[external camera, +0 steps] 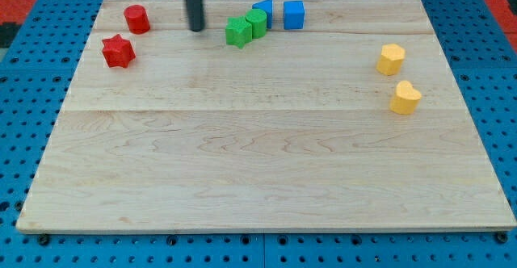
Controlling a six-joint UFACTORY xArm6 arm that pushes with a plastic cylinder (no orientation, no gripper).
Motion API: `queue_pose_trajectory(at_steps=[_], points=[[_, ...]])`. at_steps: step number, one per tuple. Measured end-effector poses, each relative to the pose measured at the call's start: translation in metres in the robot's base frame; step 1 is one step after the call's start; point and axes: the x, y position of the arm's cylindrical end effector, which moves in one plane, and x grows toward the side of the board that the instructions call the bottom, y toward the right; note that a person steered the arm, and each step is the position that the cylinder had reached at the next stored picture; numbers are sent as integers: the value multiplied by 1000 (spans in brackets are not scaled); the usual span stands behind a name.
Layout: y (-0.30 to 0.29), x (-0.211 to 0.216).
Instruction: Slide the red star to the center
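Observation:
The red star [118, 52] lies on the wooden board [258, 155] near the view's upper left. My tip [196, 29] is at the end of the dark rod near the view's top, to the right of and a little above the star, apart from it. A red cylinder [136, 18] sits between them, above the star and left of the tip.
A green star [237, 32] and a green cylinder [256, 22] touch right of the tip. Two blue blocks [263, 11] [294, 14] sit behind them. A yellow hexagon [391, 59] and a yellow heart-like block [405, 98] lie at the view's right.

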Motion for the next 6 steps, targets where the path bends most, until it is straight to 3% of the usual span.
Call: queue_pose_trajectory(at_steps=[2, 4, 6], points=[[-99, 3], [-103, 70], [93, 157]])
